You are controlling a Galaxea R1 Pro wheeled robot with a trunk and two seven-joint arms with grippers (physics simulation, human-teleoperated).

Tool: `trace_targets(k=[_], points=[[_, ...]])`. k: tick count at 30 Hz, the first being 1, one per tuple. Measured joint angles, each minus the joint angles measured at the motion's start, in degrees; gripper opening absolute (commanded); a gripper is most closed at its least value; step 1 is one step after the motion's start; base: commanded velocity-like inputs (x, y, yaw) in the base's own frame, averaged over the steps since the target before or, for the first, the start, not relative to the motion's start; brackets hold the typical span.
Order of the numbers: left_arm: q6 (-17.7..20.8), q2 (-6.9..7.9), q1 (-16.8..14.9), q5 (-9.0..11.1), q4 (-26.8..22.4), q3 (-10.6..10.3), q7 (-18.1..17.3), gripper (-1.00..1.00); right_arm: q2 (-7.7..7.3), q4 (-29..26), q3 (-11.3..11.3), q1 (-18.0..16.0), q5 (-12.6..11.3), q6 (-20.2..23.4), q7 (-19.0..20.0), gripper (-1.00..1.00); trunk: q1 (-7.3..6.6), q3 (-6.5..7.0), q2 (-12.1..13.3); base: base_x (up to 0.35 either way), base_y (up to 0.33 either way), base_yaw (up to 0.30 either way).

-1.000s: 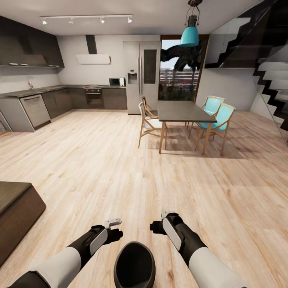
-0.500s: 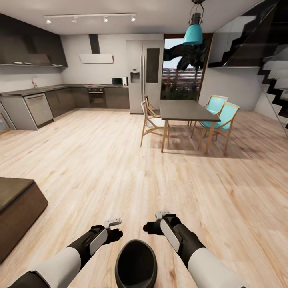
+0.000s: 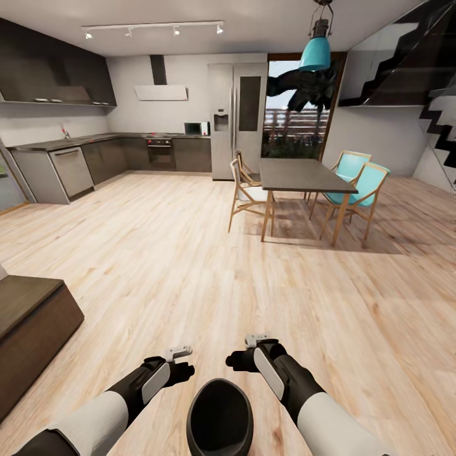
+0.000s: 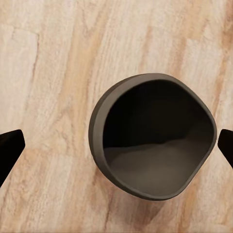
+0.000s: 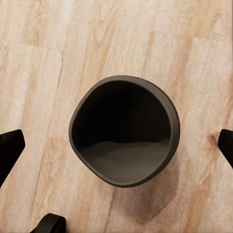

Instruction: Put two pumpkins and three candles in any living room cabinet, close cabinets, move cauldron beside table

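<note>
Down on the plank floor (image 3: 190,253), just ahead of the robot's base and between its two forearms, sits the cauldron (image 3: 219,418), a dark round pot with nothing visible inside it; both wrist views look straight down into its mouth (image 4: 153,136) (image 5: 124,130). The left gripper (image 3: 179,350) and the right gripper (image 3: 256,341) hover above and a little beyond the pot, neither touching it, and in each wrist view the dark fingertips sit at opposite edges of the picture, so both sets of jaws stand spread wide with nothing between them. Off to the left lies the corner of a low dark cabinet (image 3: 31,316), and well apart across the room stands the dining table (image 3: 297,175) with its chairs (image 3: 354,183), the grey kitchen units (image 3: 95,161) beyond. The likeliest trouble, as I judge it, is the pot itself: it sits so near the base that any forward roll could nudge or tip it, or push it off course rather than beside a table. A pinch on its thin curved rim with one gripper could slip or tilt the pot. Turning toward the cabinet also risks a forearm clipping the rim, since the arms flank it closely.
</note>
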Motion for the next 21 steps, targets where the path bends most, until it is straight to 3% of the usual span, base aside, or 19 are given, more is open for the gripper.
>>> trace_targets(k=[6, 21], points=[[0.0, 0.0, -0.02, 0.01, -0.01, -0.01, -0.01, 1.0, 0.0, 0.04, 0.04, 0.0, -0.04, -0.01, 0.0, 1.0, 0.66, -0.54, -1.2, 0.0, 0.0, -0.068], [0.28, -0.06, -0.06, -0.16, 0.38, -0.01, 0.0, 1.0, 0.0, 0.01, 0.08, 0.0, -0.08, -0.01, 0.09, 1.0, 3.95, -3.23, -7.21, 0.0, 0.0, -0.004]])
